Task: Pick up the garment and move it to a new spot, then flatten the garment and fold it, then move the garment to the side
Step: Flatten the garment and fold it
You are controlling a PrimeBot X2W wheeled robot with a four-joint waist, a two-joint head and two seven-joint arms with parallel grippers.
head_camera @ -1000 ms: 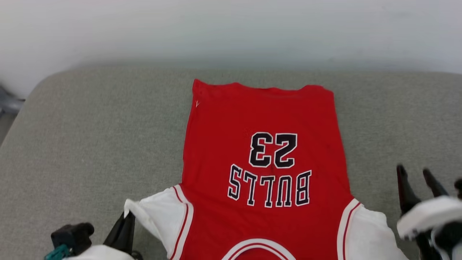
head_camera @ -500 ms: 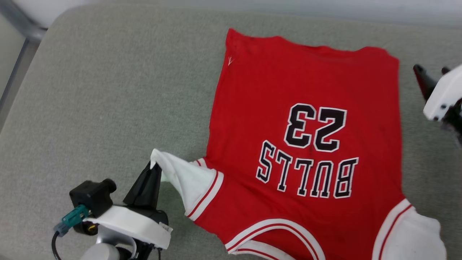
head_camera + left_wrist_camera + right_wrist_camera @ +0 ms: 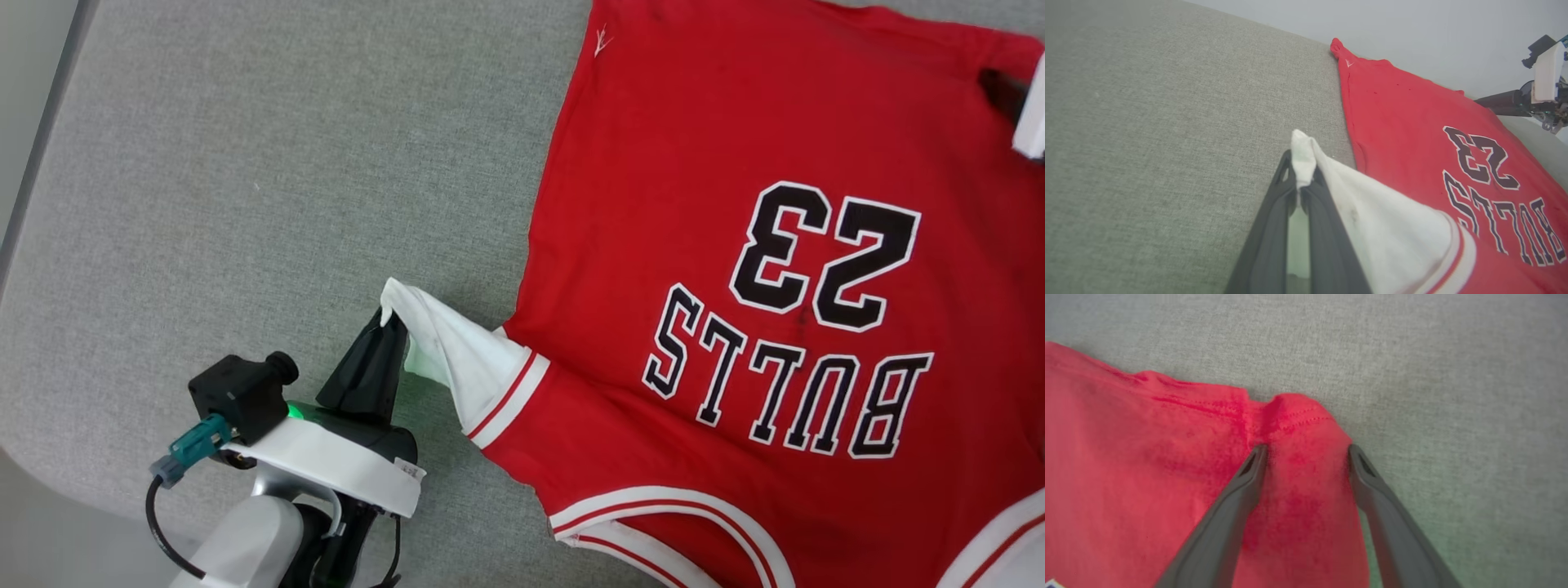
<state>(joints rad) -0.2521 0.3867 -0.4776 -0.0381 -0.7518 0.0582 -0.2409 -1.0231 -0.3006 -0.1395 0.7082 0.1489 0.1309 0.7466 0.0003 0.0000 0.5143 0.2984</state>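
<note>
One sleeve (image 3: 457,359) pinched, left claw (image 3: 391,317); garment (image 3: 694,204) seemingly flat.

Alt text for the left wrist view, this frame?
The left gripper is shut on the tip of the white sleeve of a red jersey printed BULLS 23, which lies spread on a grey fabric surface. The right gripper is at the jersey's far corner.

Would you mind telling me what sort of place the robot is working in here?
Likely an indoor room, perhaps a lab or home: a grey fabric-covered padded surface, like a bed or sofa, beside a plain pale wall, with the garment spread on it.
</note>
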